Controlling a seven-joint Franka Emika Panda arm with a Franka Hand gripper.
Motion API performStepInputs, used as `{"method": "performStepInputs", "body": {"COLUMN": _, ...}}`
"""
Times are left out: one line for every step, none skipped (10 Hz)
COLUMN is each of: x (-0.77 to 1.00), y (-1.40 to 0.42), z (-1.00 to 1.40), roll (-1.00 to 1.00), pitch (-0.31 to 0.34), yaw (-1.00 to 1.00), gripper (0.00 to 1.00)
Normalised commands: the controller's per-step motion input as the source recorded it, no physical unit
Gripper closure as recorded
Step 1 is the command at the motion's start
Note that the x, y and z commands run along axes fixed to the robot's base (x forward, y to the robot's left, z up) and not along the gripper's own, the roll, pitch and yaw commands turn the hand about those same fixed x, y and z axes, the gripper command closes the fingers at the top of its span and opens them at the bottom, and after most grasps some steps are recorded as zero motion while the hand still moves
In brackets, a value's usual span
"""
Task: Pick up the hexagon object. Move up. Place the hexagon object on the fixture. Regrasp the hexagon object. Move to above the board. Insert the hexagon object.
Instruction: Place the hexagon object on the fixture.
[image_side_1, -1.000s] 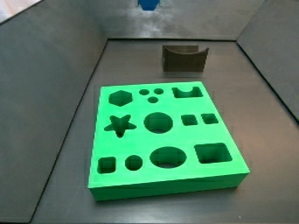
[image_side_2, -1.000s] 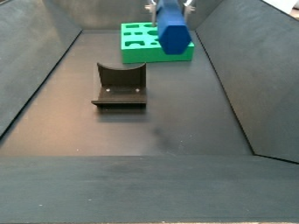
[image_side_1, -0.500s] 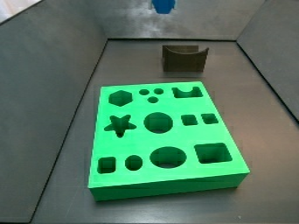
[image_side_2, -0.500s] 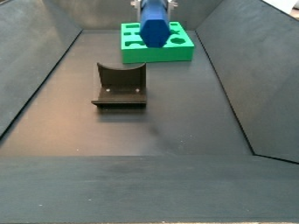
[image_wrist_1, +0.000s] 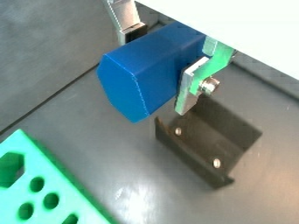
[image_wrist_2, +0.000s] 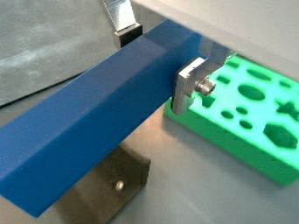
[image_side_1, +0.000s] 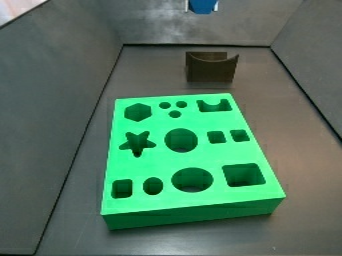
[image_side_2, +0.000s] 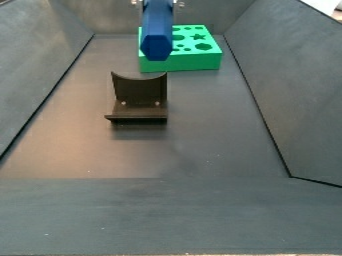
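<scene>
My gripper (image_wrist_1: 162, 52) is shut on the hexagon object (image_wrist_1: 142, 72), a blue prism held by its sides between the silver fingers (image_wrist_1: 197, 74). In both wrist views it hangs above the dark fixture (image_wrist_1: 208, 144). The prism (image_wrist_2: 93, 114) lies long across the gripper (image_wrist_2: 158, 52). In a side view only its lower end (image_side_1: 202, 5) shows at the top edge, above the fixture (image_side_1: 210, 66). In a side view it (image_side_2: 156, 33) hangs high over the fixture (image_side_2: 136, 98). The green board (image_side_1: 159, 160) lies flat on the floor.
Grey sloping walls enclose the dark floor in both side views. The board (image_side_2: 201, 59) lies beyond the fixture at the far end of the bin. It also shows in both wrist views (image_wrist_2: 233, 131) (image_wrist_1: 41, 153), beside the fixture (image_wrist_2: 117, 179).
The gripper has carried the hexagon object sideways, from over the board's end to above the fixture. Board and fixture have not moved.
</scene>
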Motion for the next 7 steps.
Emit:
{"method": "performStepInputs", "body": {"x": 0.59, "y": 0.03, "z": 0.00, "roll": -1.00, "pitch": 0.091, "yaw": -0.04, "gripper": 1.00}}
{"method": "performStepInputs", "body": {"x": 0.53, "y": 0.03, "z": -0.01, "roll": -1.00, "pitch": 0.095, "yaw": -0.04, "gripper": 1.00}}
{"method": "performStepInputs", "body": {"x": 0.41, "y": 0.04, "z": 0.00, "roll": -1.00, "pitch": 0.105, "yaw": -0.05, "gripper": 1.00}}
{"method": "performStepInputs", "body": {"x": 0.35, "y": 0.04, "z": 0.00, "roll": -1.00, "pitch": 0.110, "yaw": -0.05, "gripper": 1.00}}
{"method": "performStepInputs", "body": {"x": 0.24, "y": 0.04, "z": -0.01, "roll": -1.00, "pitch": 0.120, "yaw": -0.07, "gripper": 1.00}}
{"method": "performStepInputs", "body": {"x": 0.15, "y": 0.04, "z": -0.01, "roll": -1.00, "pitch": 0.127, "yaw": -0.08, "gripper": 1.00}}
{"method": "performStepInputs", "body": {"x": 0.06, "y": 0.04, "z": -0.01, "roll": -1.00, "pitch": 0.130, "yaw": -0.10, "gripper": 1.00}}
